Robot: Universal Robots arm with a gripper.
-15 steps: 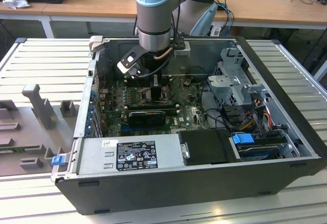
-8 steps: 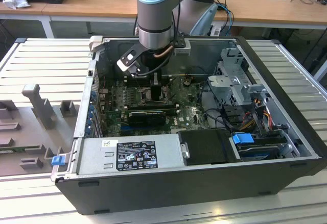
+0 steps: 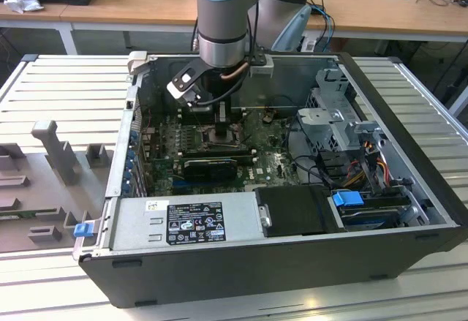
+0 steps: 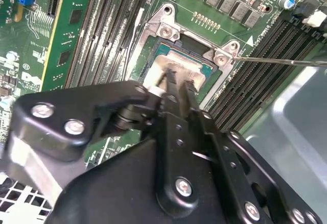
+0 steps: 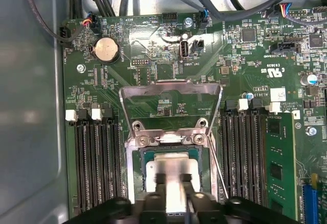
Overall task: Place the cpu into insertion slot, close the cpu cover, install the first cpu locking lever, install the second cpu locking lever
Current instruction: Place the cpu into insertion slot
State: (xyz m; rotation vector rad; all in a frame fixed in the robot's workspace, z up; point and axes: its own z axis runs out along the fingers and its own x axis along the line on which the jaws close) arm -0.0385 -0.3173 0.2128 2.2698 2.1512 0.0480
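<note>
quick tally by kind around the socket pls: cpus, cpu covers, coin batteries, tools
cpu: 1
cpu cover: 1
coin battery: 1
tool: 0
total: 3

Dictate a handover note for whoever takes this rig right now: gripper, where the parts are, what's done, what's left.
Gripper: down on the cpu; grip unclear.
Cpu: lying in the insertion slot; full seating unclear.
Cpu cover: swung open, standing up from its hinge.
Done: cpu brought to the slot.
Left: cover not closed, levers not latched; one lever rod sticks out free.
</note>
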